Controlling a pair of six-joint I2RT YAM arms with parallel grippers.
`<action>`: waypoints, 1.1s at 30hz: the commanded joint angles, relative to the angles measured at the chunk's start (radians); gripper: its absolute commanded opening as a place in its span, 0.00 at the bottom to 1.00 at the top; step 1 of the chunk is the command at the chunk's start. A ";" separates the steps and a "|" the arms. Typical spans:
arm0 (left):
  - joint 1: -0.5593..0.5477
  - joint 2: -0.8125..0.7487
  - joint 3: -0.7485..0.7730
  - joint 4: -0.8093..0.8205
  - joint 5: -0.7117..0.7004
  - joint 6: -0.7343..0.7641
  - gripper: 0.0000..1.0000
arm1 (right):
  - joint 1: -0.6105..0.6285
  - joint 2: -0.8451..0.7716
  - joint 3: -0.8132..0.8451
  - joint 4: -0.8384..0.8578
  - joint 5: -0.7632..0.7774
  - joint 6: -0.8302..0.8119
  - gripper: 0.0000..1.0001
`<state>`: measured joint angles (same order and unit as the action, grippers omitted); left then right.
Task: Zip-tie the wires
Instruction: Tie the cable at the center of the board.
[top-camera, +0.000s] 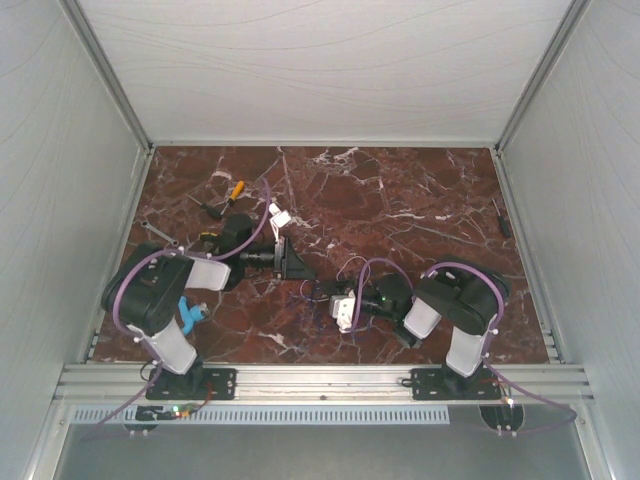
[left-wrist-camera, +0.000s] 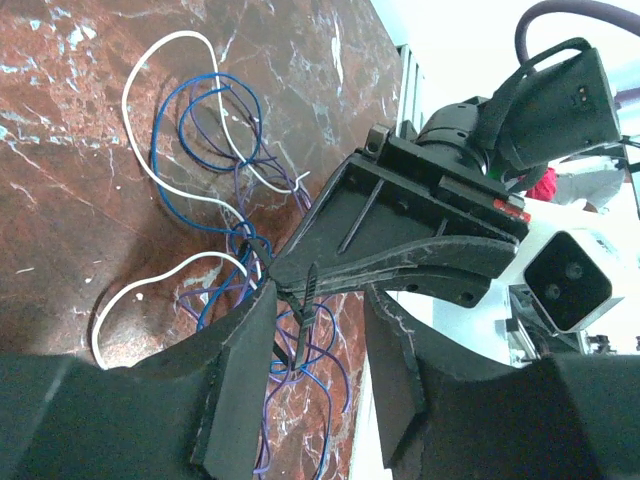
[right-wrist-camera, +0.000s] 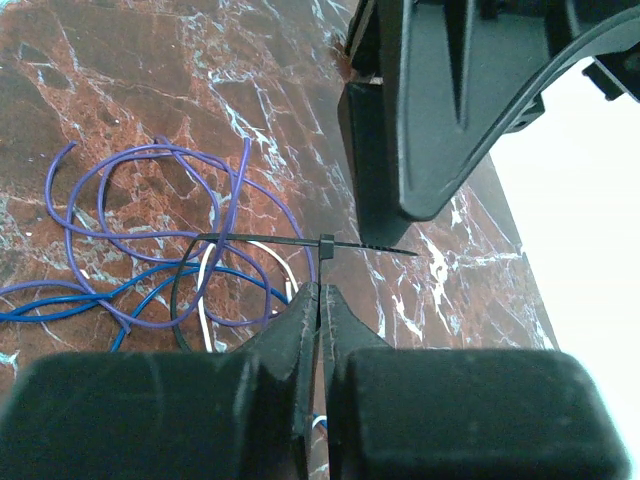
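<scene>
Table (top-camera: 400, 190): red-brown marble with white veins, flat and glossy.
Wires (left-wrist-camera: 220, 190): thin, smooth-coated strands in purple, blue and white, curling in loose loops. They lie on the table near its centre, between the two grippers.
Zip tie (right-wrist-camera: 325, 245): very thin, looped black plastic strip with a small square head. It crosses the wire loops on their 3 o'clock side in the right wrist view.
Left gripper (left-wrist-camera: 320, 300): matte black, angular fingers (left-wrist-camera: 240, 380), spread apart, with the strip in the gap. It stands at 11 o'clock of the wires in the top view.
Right gripper (right-wrist-camera: 318, 292): fingers pressed together into a wedge, tips just at 6 o'clock of the head. Whether they pinch it, I cannot tell.
Screwdriver (top-camera: 234, 191): orange handle, toward 10 o'clock on the table.
</scene>
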<state>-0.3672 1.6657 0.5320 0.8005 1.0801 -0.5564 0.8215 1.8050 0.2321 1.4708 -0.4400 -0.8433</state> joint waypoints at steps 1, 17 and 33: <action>-0.003 0.053 0.027 0.147 0.077 -0.014 0.40 | -0.007 -0.023 -0.007 0.155 -0.021 0.016 0.00; -0.018 0.151 0.042 0.298 0.135 -0.097 0.27 | -0.008 -0.017 -0.002 0.155 -0.024 0.023 0.00; -0.033 0.184 0.066 0.308 0.146 -0.107 0.00 | -0.008 -0.015 0.000 0.155 -0.023 0.021 0.00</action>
<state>-0.3912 1.8370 0.5579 1.0336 1.1946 -0.6701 0.8169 1.8046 0.2321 1.4708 -0.4465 -0.8383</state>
